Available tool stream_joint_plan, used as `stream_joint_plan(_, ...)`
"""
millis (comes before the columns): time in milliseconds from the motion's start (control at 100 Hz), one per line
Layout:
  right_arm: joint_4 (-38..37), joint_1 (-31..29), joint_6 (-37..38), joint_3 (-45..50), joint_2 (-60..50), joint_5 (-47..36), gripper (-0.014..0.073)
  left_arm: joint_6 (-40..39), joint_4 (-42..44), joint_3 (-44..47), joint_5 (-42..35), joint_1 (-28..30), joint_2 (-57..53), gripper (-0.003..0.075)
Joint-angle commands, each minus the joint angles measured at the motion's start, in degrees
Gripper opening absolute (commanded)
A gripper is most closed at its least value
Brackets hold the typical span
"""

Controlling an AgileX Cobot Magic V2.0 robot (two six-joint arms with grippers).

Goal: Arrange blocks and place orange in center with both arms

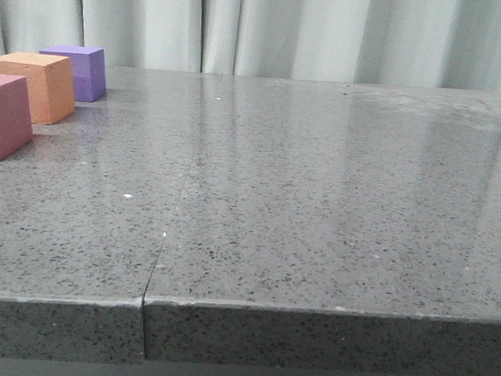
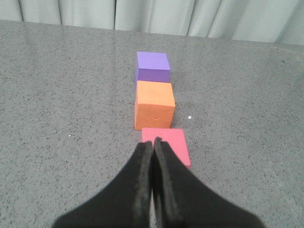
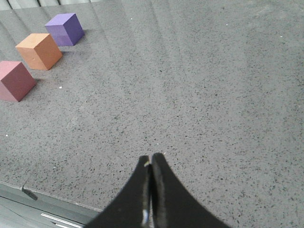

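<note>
You have three blocks in a row at the far left of the table (image 1: 318, 210): in the front view the pink cube (image 1: 2, 117) sits nearest you at about 9 o'clock, the orange cube (image 1: 41, 86) just behind it toward 10 o'clock, and the purple cube (image 1: 80, 71) farthest back; small gaps seem to separate them, though the purple and orange look close to touching in the left wrist view; the orange cube already holds the middle spot of that line, so I judge the arranging itself done or nearly so, and the step in hand looks like a final check or a pull-back rather than a pick

Your left gripper (image 2: 153, 145) is clenched on nothing, fingertips pressed together, hanging just short of the pink cube and pointing straight along the row; your right gripper (image 3: 151, 161) is likewise clenched and empty, over bare table near the front edge, with the blocks well off toward its 10 o'clock; neither arm shows in the front view

If you want the row tidier, open the left jaws before you go in, since closed tips would only shove the pink cube into the orange one; foam this light will slide on the polished top, so any nudge must be slow and square to a face
</note>
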Motion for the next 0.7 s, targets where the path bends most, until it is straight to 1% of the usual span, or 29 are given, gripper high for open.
stream_joint_plan(0,-0.79,-0.16,-0.44,-1.53,0.38,-4.53,-0.0037,-0.54,0.52,-0.05,-3.61,0.25,-1.65,-0.002)
stream_joint_plan(60,-0.79,-0.16,-0.44,-1.53,0.38,-4.53,-0.0037,-0.54,0.52,0.79,-2.06,0.25,-2.64,-0.002)
stream_joint_plan(280,-0.79,-0.16,-0.44,-1.53,0.38,-4.53,-0.0037,-0.54,0.68,4.49,-2.03,0.25,-6.9,-0.002)
stream_joint_plan(540,-0.79,-0.16,-0.44,-1.53,0.38,-4.53,-0.0037,-0.54,0.68,13.76,-2.32,0.25,-14.53,-0.002)
stream_joint_plan(590,-0.79,-0.16,-0.44,-1.53,0.38,-4.53,-0.0037,-0.54,0.68,15.6,-3.68,0.25,-16.07,-0.002)
stream_joint_plan(690,-0.79,-0.16,-0.44,-1.53,0.38,-4.53,-0.0037,-0.54,0.68,20.62,-11.22,0.48,-18.28,-0.002)
